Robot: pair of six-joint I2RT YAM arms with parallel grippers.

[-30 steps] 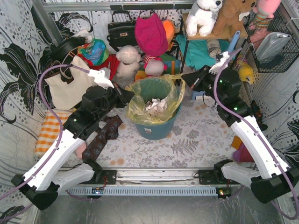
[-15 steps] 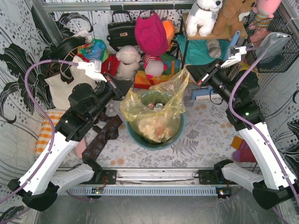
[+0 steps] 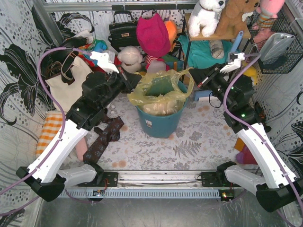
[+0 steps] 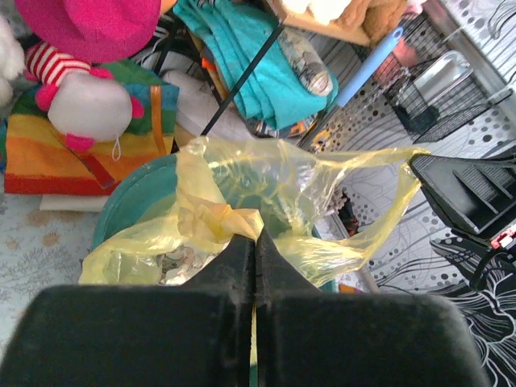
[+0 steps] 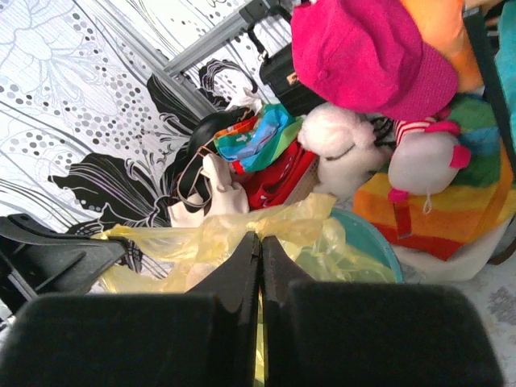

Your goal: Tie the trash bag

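Starting at the bottom of the top view, both arms rise from the near rail toward mid-frame. Left gripper [image 3: 132, 83], just left of center, has its jaws clenched on a bunched yellow fold of the trash bag [image 3: 161, 94]; the wrist view shows plastic pinched right at the tips [image 4: 255, 239]. Right gripper [image 3: 198, 78], right of center, is clamped the same way on the opposite rim edge [image 5: 260, 240]. The bag sits in the teal bucket [image 3: 158, 125] at frame center, mouth stretched btwn the two grippers above the bucket rim, w/ pale crumpled contents showing thru. Dark patterned cloth [image 3: 104, 137] lies lower left of the bucket. Cream tote bag [image 3: 66, 90] sits upper left; black handbag [image 3: 122, 31], pink hat [image 3: 152, 34] and white plush toy [image 3: 207, 14] line the top edge.
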